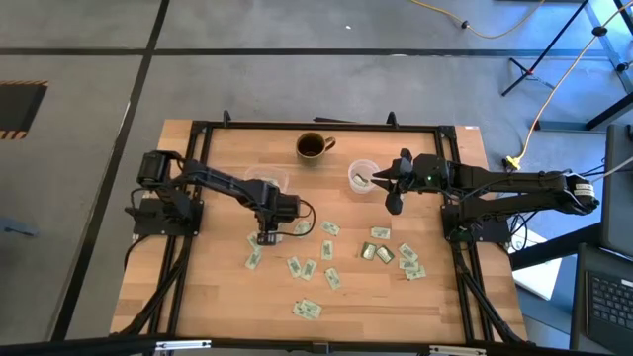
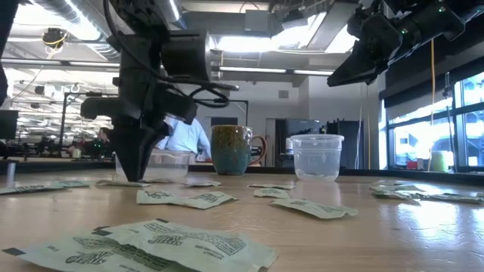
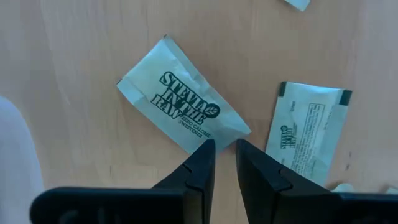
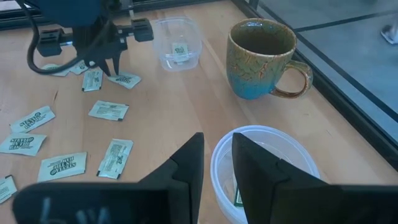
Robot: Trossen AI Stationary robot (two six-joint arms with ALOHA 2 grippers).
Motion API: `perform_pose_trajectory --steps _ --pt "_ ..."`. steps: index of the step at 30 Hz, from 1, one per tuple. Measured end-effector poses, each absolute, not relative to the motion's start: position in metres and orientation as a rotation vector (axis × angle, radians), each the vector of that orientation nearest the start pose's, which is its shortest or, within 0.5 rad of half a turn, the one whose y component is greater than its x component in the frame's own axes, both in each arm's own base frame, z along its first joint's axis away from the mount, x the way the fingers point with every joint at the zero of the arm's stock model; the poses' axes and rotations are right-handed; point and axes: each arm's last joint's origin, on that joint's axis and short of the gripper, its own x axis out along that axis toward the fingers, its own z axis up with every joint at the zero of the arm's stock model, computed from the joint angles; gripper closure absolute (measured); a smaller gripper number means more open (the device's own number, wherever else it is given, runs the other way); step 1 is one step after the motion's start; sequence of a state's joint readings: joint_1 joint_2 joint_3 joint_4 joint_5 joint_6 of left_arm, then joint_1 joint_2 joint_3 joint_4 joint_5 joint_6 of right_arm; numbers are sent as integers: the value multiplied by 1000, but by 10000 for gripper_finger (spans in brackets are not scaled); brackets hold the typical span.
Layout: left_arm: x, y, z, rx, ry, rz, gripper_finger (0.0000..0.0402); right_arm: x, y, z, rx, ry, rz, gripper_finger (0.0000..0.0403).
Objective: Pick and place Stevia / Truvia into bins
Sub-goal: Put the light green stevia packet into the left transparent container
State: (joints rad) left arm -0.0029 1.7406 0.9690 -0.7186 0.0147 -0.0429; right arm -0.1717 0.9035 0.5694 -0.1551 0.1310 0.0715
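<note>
High view: left tool (image 1: 267,237) over sachet (image 1: 254,258).

Pale green sachets (image 3: 183,110) with dark lettering, teal-and-brown crackle-glazed mug (image 4: 261,59), clear cup (image 4: 273,165), light wooden table (image 1: 415,307)

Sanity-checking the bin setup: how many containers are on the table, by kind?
clear shallow tub: 1
clear round cup: 1
mug with handle: 1
Total: 3
</note>
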Motion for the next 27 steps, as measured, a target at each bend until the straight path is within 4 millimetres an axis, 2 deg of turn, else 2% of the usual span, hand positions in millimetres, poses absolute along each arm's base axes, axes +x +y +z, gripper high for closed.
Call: perform_pose_trajectory --steps 11,20,27 --pt "291 -1 138 -37 1486 23 344 189 -37 242 80 480 -314 315" --pt "292 -1 138 -30 1474 25 396 189 -37 242 79 480 -314 315" --pt "292 -1 138 -28 1477 27 400 189 -37 242 79 480 -314 315"
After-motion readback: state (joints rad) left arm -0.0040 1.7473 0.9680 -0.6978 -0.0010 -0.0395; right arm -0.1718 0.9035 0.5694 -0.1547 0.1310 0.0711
